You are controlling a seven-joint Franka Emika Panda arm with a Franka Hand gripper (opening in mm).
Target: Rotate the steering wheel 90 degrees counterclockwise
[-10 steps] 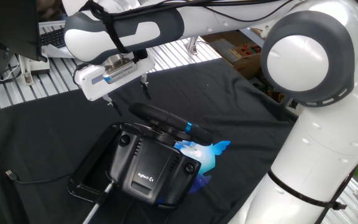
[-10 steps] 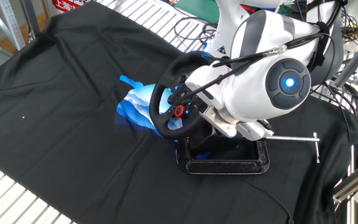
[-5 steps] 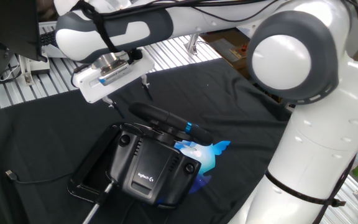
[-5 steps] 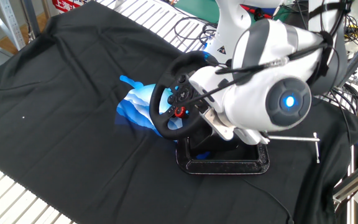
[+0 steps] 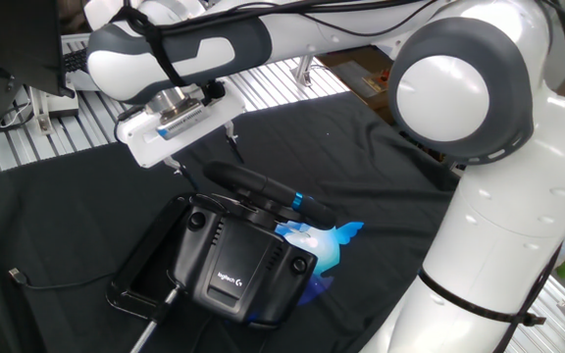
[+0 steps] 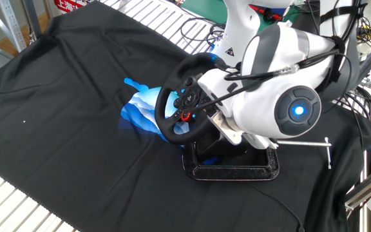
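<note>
In one fixed view, the end effector hangs above the steering wheel, its two thin dark fingers pointing down and set well apart, with nothing between them. The fingertips sit just above and behind the rim without touching it. The steering wheel shows nearly edge-on here, a black padded rim with a short bright blue stripe on its right part. It stands near the middle of the table, which is covered in black cloth. In front of the rim sits the boxy black base with a white logo, resting in a black frame. A light-blue patch lies on the cloth just right of the base. A thin cable runs across the cloth at the left.

In the other fixed view, the steering wheel faces the camera more openly, tilted, with a red button and blue marks on its hub. The white arm covers the wheel's right side, and the end effector is hidden behind it, so its fingers cannot be seen here. The light-blue patch lies on the cloth to the left of the wheel, partly behind the rim. A metal rod lies on the cloth to the right of the black frame.
</note>
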